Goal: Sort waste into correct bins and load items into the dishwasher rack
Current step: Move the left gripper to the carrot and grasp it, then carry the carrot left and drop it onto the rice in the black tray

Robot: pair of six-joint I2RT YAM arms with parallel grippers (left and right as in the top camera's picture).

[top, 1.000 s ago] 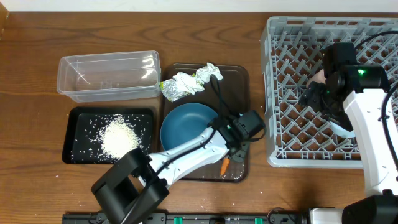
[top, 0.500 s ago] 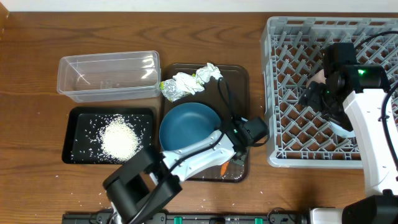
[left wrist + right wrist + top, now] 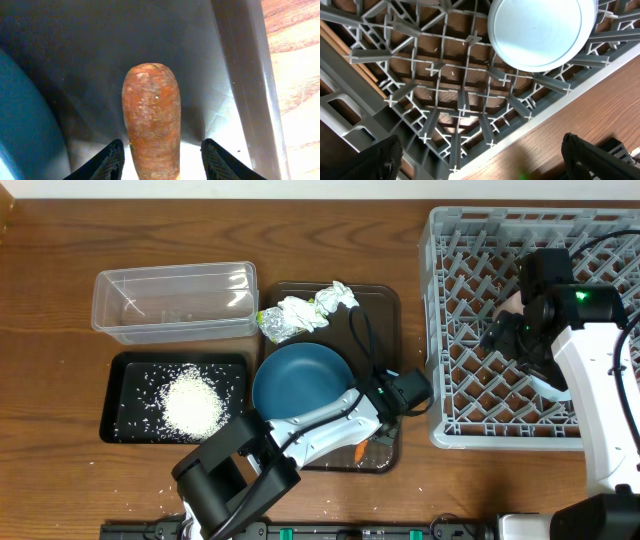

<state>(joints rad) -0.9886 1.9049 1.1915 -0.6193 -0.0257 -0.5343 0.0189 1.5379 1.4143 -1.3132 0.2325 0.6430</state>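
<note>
Though opened wider than the carrot (image 3: 151, 115), the left pincer (image 3: 162, 146) straddles it.

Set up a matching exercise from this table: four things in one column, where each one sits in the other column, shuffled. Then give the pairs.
Things
1. rice
2. carrot
3. wrappers
4. pale-blue bowl

Places
A. inside the grey rack
B. on the brown tray, between the fingers of the left claw
C. in the black tray
D. at the far edge of the brown tray

Pairs: 1-C, 2-B, 3-D, 4-A
</note>
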